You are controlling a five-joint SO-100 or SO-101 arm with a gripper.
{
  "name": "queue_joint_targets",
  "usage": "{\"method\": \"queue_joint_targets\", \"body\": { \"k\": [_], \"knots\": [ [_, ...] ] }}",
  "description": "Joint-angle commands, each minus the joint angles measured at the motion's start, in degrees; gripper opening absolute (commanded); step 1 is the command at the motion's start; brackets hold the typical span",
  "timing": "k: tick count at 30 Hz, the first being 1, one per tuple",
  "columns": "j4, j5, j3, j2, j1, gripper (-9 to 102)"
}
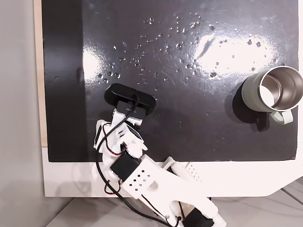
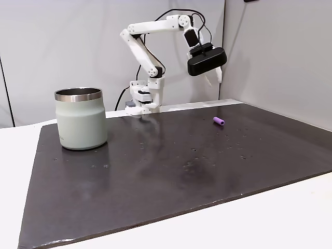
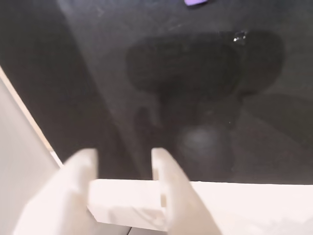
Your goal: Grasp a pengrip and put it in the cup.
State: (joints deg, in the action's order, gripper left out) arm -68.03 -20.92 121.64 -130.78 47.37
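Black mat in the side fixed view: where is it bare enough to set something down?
Most of the black mat is bare: the wide stretch between the cup and the pengrip, and the whole near half. Occupied spots are the cup's corner and the pengrip's patch under the raised gripper.

Setting: bench-style robot test rig, lab or office room. Dark glossy mat (image 2: pixel 171 166) laid on a white table (image 2: pixel 249 223); small white arm (image 2: pixel 150 57) mounted at the mat's far edge. Behind the arm, plain grey partition walls (image 2: pixel 62 46); black cables (image 2: pixel 124 96) trail from the arm base.
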Motion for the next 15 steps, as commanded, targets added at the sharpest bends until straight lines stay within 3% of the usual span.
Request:
{"method": "queue_joint_targets", "body": {
  "k": [1,4,15],
  "knots": [
    [-3.16,-2.29,-9.14,6.24,-1.67,22],
    [-5.62,-6.24,-12.92,11.34,-2.55,28],
    [-7.47,-16.00,-21.01,26.02,-13.18,27]
  ]
}}
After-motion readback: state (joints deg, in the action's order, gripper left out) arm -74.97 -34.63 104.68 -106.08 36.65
